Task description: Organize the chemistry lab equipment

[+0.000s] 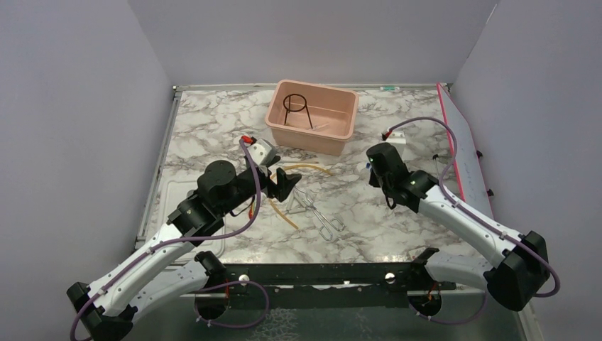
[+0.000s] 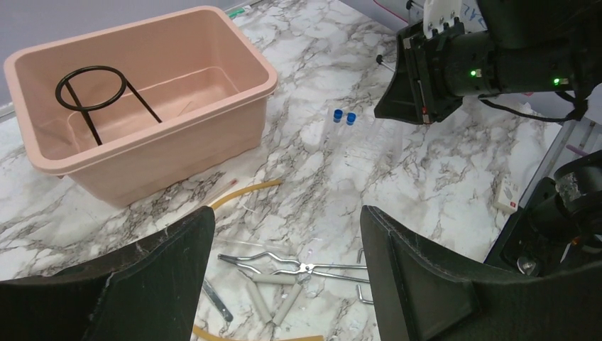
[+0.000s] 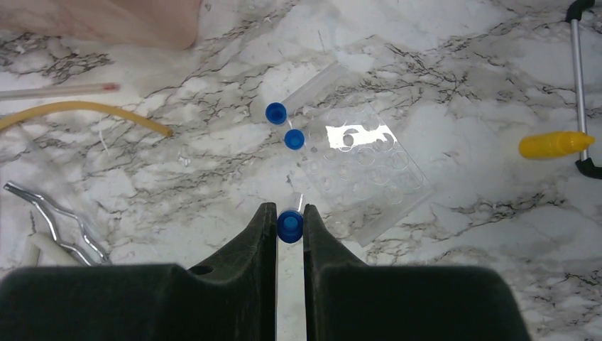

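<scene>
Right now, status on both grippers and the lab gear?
Left gripper open over the tongs. Right gripper shut on a blue-capped tube. Ring stand in the pink tub. No obstruction seen.

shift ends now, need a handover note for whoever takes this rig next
Left tool: open, empty, above the tongs.
Right tool: shut on a blue-capped tube; it is lifted.
Done: black ring stand stands in the pink tub.
Left, lying on the table: tongs, tan rubber tube, thin red-tipped rod, two more blue-capped tubes beside the clear well plate.
</scene>
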Controlling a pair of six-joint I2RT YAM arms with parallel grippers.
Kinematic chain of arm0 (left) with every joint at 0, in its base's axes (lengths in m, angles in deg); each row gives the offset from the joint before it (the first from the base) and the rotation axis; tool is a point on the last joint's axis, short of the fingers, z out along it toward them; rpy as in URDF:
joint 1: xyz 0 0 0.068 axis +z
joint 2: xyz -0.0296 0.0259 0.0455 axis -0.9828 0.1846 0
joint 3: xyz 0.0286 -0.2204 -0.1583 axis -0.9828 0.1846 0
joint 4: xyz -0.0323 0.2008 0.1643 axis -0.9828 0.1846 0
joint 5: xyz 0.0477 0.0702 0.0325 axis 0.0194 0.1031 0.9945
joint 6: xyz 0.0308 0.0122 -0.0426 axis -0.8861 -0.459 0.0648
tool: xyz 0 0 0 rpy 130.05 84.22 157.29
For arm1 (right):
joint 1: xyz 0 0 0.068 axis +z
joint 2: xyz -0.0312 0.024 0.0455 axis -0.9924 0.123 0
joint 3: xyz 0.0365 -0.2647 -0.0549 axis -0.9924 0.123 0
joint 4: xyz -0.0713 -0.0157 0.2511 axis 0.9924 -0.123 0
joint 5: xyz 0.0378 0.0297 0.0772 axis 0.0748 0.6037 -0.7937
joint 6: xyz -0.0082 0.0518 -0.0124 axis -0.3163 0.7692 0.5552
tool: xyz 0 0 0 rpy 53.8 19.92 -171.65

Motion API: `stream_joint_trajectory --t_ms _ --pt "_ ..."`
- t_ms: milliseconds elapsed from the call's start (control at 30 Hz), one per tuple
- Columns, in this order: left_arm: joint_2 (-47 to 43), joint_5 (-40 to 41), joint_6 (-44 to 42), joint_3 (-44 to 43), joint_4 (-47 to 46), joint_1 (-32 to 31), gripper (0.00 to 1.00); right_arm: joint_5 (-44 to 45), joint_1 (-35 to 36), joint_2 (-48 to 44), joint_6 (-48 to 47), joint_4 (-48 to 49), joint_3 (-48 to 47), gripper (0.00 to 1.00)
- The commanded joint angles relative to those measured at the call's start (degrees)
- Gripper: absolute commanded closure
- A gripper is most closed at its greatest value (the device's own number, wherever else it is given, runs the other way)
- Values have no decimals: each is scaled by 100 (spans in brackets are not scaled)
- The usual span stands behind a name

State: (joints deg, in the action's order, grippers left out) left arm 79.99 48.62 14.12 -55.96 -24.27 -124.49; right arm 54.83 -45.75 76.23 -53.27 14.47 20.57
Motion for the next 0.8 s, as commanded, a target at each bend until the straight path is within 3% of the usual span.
stream_joint_trajectory --t_ms 0,767 --pt "-73 141 118 41 -220 -12 22 510 -168 284 398 255 85 91" --pt "88 10 131 23 -160 -14 22 144 -501 556 -22 1440 662 91"
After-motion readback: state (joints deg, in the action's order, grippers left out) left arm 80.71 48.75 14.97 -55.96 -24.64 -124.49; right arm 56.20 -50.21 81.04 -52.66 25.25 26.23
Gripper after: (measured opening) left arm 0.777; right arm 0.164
